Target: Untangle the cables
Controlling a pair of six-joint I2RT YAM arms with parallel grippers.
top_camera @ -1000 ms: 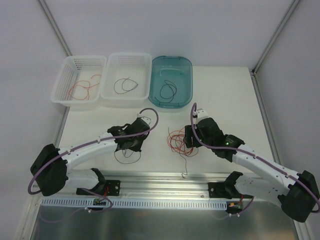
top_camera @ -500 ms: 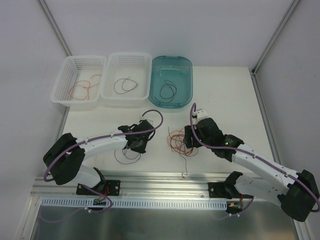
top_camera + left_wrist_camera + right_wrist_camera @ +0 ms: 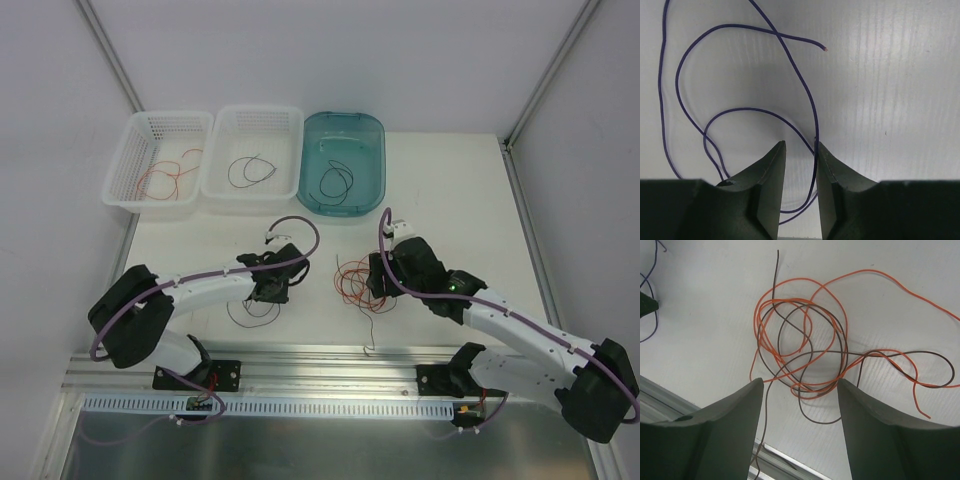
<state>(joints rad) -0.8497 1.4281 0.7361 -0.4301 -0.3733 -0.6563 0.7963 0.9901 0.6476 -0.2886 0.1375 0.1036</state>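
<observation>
While my left gripper (image 3: 800, 145) is hanging slightly parted, gripping nothing, a dark cable (image 3: 810, 100) is lying looped on the table (image 3: 890, 75) ahead of and under its tips. My right gripper (image 3: 800, 381) is hovering partly open, empty, orange-and-dark tangle (image 3: 805, 354) lying just ahead.

You are working in a robotics lab test cell.
White panels (image 3: 330, 60) set in aluminium posts (image 3: 108, 55) close in your white table (image 3: 450, 200) from 9 through 12 to 3 o'clock. An aluminium rail (image 3: 320, 365) at 6 o'clock carries two bolted arm bases (image 3: 200, 375). Two white mesh baskets (image 3: 245, 193) and a teal tub (image 3: 378, 170) line up between 11 and 12 o'clock.
</observation>
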